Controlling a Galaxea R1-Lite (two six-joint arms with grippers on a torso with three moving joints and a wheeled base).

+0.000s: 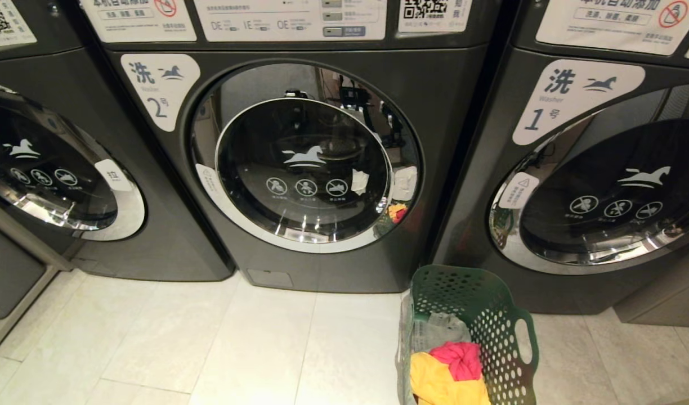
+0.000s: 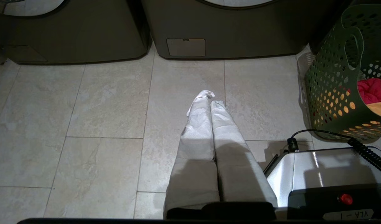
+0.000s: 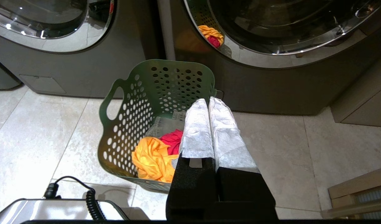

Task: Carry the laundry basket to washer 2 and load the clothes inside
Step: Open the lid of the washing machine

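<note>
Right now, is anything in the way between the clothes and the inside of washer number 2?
Yes. The dark grey front-load washer labelled 2 has its round chrome-rimmed glass door shut. The yellow, pink-red and grey clothes lie in the tall dark green perforated plastic basket on the floor beside it.

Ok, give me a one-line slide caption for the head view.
Washer 2, door closed, faces the robot; the laundry basket with the clothes stands on the floor tiles right of it.

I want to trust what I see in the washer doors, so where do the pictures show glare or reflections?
Head view: washer 2 has a glass door mirroring the room and the clothes. Left wrist view: dim, with a shadow across the left gripper. Right wrist view: the clothes reflect in a chrome door rim above the laundry basket.
</note>
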